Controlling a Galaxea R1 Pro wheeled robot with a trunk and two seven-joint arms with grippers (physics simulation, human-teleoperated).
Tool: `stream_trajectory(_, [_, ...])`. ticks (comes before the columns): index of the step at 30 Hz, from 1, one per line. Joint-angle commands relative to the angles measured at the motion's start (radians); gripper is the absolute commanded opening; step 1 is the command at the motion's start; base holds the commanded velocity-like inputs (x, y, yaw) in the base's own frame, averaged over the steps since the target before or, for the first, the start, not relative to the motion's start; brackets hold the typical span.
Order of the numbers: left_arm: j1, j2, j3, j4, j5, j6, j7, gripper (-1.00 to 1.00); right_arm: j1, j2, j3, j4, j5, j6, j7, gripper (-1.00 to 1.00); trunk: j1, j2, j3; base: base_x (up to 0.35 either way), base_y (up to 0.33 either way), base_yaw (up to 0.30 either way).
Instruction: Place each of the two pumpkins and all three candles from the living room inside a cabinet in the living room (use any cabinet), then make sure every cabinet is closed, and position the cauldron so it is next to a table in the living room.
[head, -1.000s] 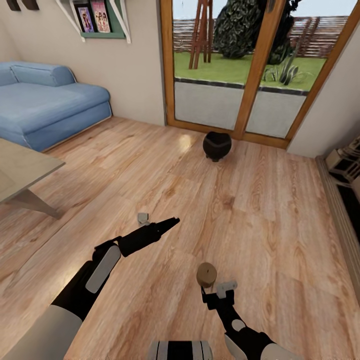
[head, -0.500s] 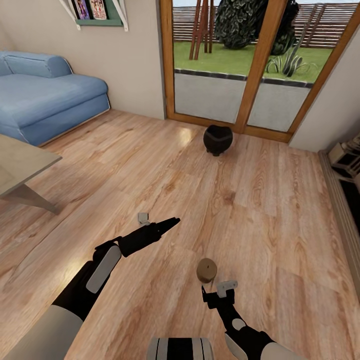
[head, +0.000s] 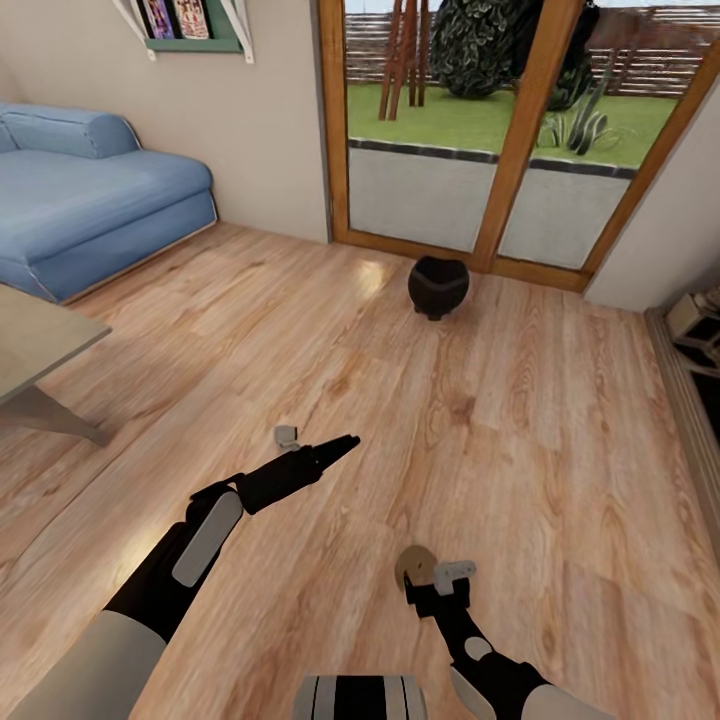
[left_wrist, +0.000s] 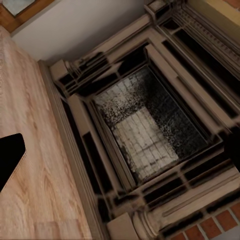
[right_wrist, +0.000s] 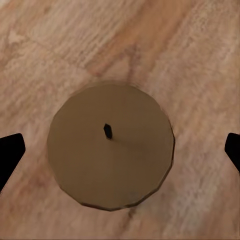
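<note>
The task looked barely begun: the right gripper hung wide open over a candle upright on the floor, gripping nothing, while the cauldron sat by the glass door, well apart from the table; the left gripper's opening I could not tell.

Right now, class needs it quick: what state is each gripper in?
Left gripper: cannot be told.
Right gripper: open, fingers apart around the short tan wicked candle, not gripping.

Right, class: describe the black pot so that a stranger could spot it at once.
Start at the tall wood-framed glass garden doors on the far wall. On the light wooden plank floor just before them stands the small round black cauldron. It is the lone dark, wide-rimmed vessel there, far from the tan candle.
</note>
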Motion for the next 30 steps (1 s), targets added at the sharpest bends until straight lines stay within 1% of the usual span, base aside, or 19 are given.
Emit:
stream_trajectory(1, [0.000, 0.000, 0.000, 0.000, 0.000, 0.000, 0.000, 1.00, 0.000, 0.000, 0.000, 0.000, 0.000, 0.000, 0.000, 1.00, 0.000, 0.000, 0.000, 0.119, 0.000, 0.000])
stream_trajectory(27, [0.003, -0.002, 0.000, 0.001, 0.001, -0.002, 0.001, 1.00, 0.000, -0.002, -0.002, -0.003, 0.000, -0.001, 0.000, 1.00, 0.000, 0.000, 0.000, 0.008, 0.000, 0.000])
stream_trajectory(30, [0.003, 0.000, -0.001, 0.001, 0.002, -0.016, -0.001, 1.00, 0.000, 0.000, -0.002, -0.003, 0.000, 0.000, 0.000, 1.00, 0.000, 0.000, 0.000, 0.000, 0.000, 0.000])
